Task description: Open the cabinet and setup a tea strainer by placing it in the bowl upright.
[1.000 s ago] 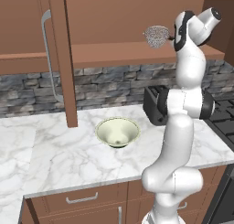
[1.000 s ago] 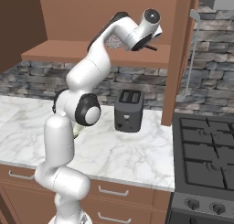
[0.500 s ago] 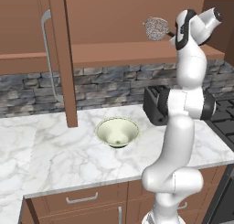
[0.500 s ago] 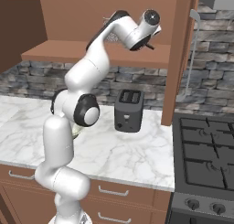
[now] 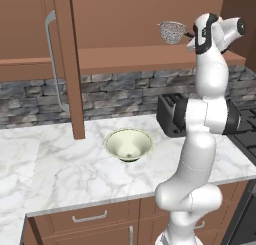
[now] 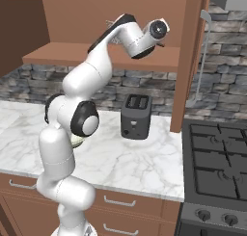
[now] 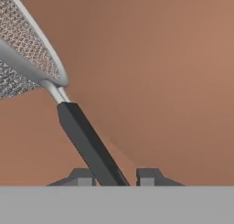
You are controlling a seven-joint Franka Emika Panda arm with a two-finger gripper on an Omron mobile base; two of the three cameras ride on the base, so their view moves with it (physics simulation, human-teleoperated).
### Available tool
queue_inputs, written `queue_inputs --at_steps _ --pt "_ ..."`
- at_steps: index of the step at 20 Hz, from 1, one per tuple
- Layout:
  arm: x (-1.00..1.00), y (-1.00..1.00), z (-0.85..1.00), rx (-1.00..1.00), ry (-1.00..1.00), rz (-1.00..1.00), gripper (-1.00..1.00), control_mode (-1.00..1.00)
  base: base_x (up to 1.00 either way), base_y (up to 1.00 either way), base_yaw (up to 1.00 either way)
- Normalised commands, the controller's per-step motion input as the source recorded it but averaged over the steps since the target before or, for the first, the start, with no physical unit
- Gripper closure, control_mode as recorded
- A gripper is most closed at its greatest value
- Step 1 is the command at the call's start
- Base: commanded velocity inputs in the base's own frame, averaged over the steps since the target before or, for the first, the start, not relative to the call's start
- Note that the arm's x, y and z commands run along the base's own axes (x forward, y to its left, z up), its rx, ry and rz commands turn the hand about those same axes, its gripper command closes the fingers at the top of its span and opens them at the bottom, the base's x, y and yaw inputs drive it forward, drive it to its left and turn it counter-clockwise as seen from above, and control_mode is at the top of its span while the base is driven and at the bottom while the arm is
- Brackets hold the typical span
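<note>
Tea strainer (image 5: pixel 173 32) riding high inside cabinet (image 5: pixel 65 64), end effector (image 7: pixel 114 176) pinching its handle, clearing shelf before heading bowl-ward (image 5: pixel 128 144).

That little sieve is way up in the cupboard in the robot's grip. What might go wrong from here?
1. The gripper pinches the tea strainer handle partway along, so the mesh basket may swing or slip.
2. The cabinet door and shelf are close; the strainer may bump them coming out.
3. The bowl is shallow and far below, so the strainer may tip instead of standing upright.
</note>
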Motion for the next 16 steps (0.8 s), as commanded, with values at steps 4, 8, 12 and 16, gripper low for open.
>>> queue_inputs --at_steps 4,8,12,16 --pt "-0.23 0.08 0.00 -0.16 -0.36 0.00 1.00 -1.00 0.00 0.00 0.00" --pt "-0.34 0.18 0.23 -0.12 -0.27 -0.01 1.00 -1.00 0.00 0.00 0.00" --pt "-0.66 0.14 0.39 -0.12 -0.06 -0.06 1.00 -1.00 0.00 0.00 0.00" --pt "-0.95 0.05 0.33 -0.10 -0.15 -0.06 1.00 -1.00 0.00 0.00 0.00"
